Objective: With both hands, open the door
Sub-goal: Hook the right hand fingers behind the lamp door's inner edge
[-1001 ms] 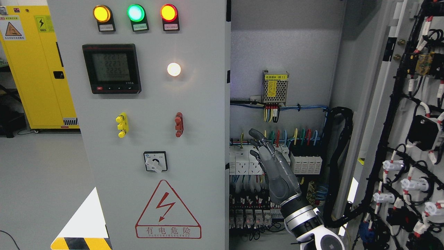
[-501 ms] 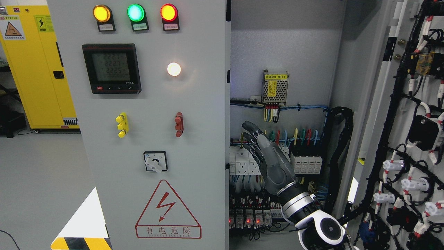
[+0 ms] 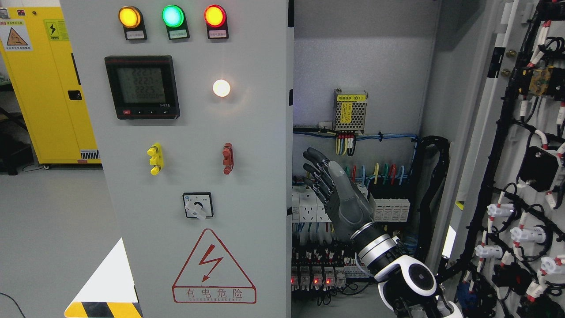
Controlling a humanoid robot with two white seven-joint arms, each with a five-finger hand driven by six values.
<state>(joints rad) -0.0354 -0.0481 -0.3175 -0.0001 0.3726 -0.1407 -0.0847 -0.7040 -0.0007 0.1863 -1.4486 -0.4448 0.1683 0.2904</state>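
The right hand (image 3: 340,194) is reaching up from the lower right into the open cabinet (image 3: 362,66), its fingers (image 3: 315,165) spread and slightly bent, holding nothing — the fingertips are pointing toward the left door's (image 3: 198,132) inner edge, close to it, though contact cannot be told. That left door is standing closed at the cabinet's left side, carrying three indicator lamps (image 3: 172,17) along its top edge, a digital meter (image 3: 142,87) and a rotary switch (image 3: 197,205). The right door (image 3: 521,154) is hanging swung open at the right edge, showing wiring on its inner face. Inside the cabinet a small power supply (image 3: 350,111) is sitting on the back wall, with rows of breakers (image 3: 309,205) and coloured wires (image 3: 379,173) below it.
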